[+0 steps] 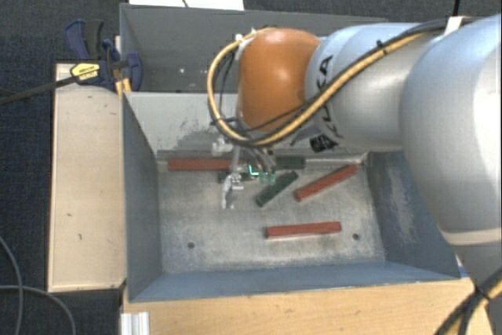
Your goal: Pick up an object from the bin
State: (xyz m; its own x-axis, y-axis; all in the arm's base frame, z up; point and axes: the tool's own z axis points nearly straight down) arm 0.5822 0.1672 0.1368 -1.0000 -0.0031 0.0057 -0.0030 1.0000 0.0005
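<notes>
Big grey arm link (439, 114) sits closest to the lens, coming in from the right, with the rounded orange wrist cover (271, 74) and yellow cable loop hanging over the back half of the grey metal bin (141, 192). Fingers (230, 192) are down low near the bin floor, left of centre, under that cover. Can't tell how far they are open or whether anything is between them, since the wrist hides most of it. Closest thing is a dark green flat bar (276, 188) just beside the fingers on their right, lying on the floor with its long axis diagonal, low end toward the fingers and high end toward the back right. A reddish-brown flat bar (192, 164) lies along the foot of the back wall on the other side, long axis left to right, its right end running in behind the fingers. A second red bar (325, 183) sits tilted further right, past the green one. A third red bar (302, 230) lies flat toward the front, well apart from the fingers. My read: green bar is the likely target, but the fingers look offset to its low end rather than astride it. A grab needs a shift right and closure across the bar's short side, not along the diagonal.
</notes>
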